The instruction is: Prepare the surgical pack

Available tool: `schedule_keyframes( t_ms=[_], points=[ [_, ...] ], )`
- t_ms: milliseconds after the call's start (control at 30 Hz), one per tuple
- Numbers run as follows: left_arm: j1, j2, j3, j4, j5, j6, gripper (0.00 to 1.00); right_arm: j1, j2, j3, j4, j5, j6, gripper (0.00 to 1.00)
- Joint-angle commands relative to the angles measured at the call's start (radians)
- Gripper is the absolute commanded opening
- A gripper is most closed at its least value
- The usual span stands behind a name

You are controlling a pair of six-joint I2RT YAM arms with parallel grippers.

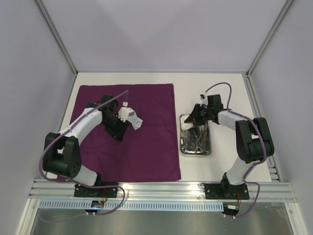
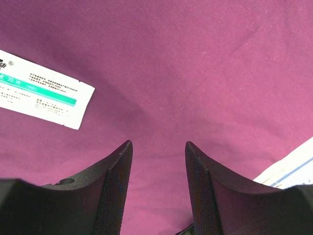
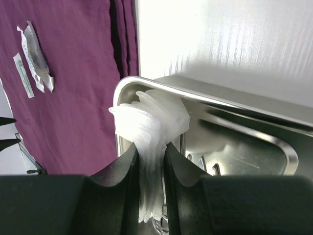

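Right claw (image 3: 151,149) pinching gauze (image 3: 152,116), bent over tray (image 3: 244,133)

Left arm (image 1: 85,122): bolted just off the cloth's (image 1: 146,147) near left corner, folded over that corner, white forearm slanting away toward the cloth's middle. Wrist bent down. Left claw (image 2: 159,144) hanging low over the cloth's middle, both dark fingers spread apart, gripping nothing.

Right arm (image 1: 244,132): bolted off the cloth's near right corner, elbow thrown out well to the right of the cloth, forearm angled back toward the cloth's right edge. Wrist tipped down. Right claw (image 3: 151,149) stopping near that edge, clear of the cloth, fingers drawn close and pinching a wad of white gauze (image 3: 151,117) between them.
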Motion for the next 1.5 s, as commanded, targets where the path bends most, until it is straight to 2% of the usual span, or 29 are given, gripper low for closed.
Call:
schedule_keyframes(
  t_ms=[0,67,100,133,433,533,733,1033,1233,1333,1367,1433,1467],
  points=[
    [-0.004,0.008,0.048,-0.016,0.002,-0.003,0.56,0.003,0.028,0.014,0.082,-0.020,0.020,0.01],
    [-0.004,0.011,0.050,-0.014,0.005,-0.001,0.56,0.003,0.041,0.020,0.073,-0.011,0.020,0.04],
    [-0.004,0.014,0.048,-0.013,0.006,-0.001,0.56,0.001,0.048,0.020,0.070,-0.010,0.020,0.09],
    [-0.004,0.015,0.051,-0.014,0.008,-0.001,0.56,0.001,0.057,0.021,0.068,-0.005,0.018,0.20],
    [-0.004,0.018,0.057,-0.013,0.014,-0.003,0.56,0.014,0.007,0.056,-0.075,0.131,-0.049,0.53],
    [-0.004,0.022,0.060,-0.013,0.016,-0.003,0.56,0.023,-0.007,0.073,-0.130,0.164,-0.075,0.60],
    [-0.004,0.014,0.062,-0.019,0.023,0.000,0.56,0.034,-0.048,0.099,-0.209,0.240,-0.114,0.66],
    [-0.004,0.015,0.060,-0.022,0.022,0.012,0.56,0.046,-0.120,0.110,-0.262,0.296,-0.129,0.65],
    [-0.004,0.014,0.053,-0.019,0.022,0.012,0.56,0.050,-0.157,0.090,-0.268,0.361,-0.099,0.59],
    [-0.004,0.012,0.047,-0.019,0.023,0.017,0.56,0.050,-0.172,0.098,-0.303,0.491,-0.092,0.47],
    [-0.004,0.011,0.045,-0.017,0.022,0.016,0.56,0.049,-0.173,0.099,-0.311,0.513,-0.092,0.37],
    [-0.004,0.011,0.042,-0.016,0.023,0.014,0.56,0.049,-0.160,0.104,-0.323,0.541,-0.100,0.28],
    [-0.004,0.011,0.041,-0.011,0.023,0.015,0.56,0.052,-0.139,0.110,-0.331,0.546,-0.102,0.20]
  ],
)
